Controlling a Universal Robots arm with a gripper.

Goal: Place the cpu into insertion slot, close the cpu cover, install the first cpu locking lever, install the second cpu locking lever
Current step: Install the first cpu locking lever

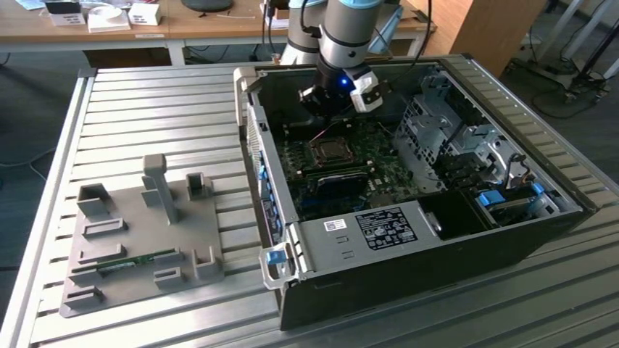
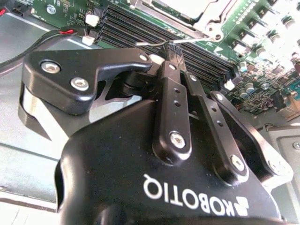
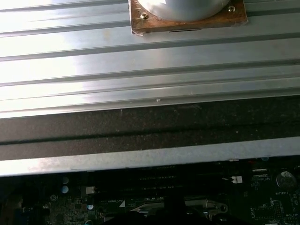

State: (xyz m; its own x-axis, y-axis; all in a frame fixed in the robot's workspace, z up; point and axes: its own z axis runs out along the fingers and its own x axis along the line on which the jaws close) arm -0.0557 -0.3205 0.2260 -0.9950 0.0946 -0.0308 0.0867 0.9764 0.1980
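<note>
The cpu (image 2: 187, 5) shows as a bright metal top inside the insertion slot (image 1: 334, 151) on the green motherboard (image 1: 387, 170). The silvery cpu cover (image 2: 206, 26) lies flat over it. A thin wire locking lever (image 2: 150, 43) runs along the slot's edge beside the memory slots. My gripper (image 2: 172, 48) is shut, its black fingertips pressed together right against this wire; whether they pinch it I cannot tell. In the exterior view my gripper (image 1: 327, 109) hangs inside the open computer case, just beyond the slot's far edge.
Long black memory slots (image 2: 136, 30) lie between my gripper and the slot. A metal drive cage (image 1: 454, 138) and a white-labelled grey box (image 1: 382, 228) crowd the case. The case wall (image 3: 140, 126) rises close by. A grey fixture tray (image 1: 135, 239) rests on the slatted table (image 1: 145, 109).
</note>
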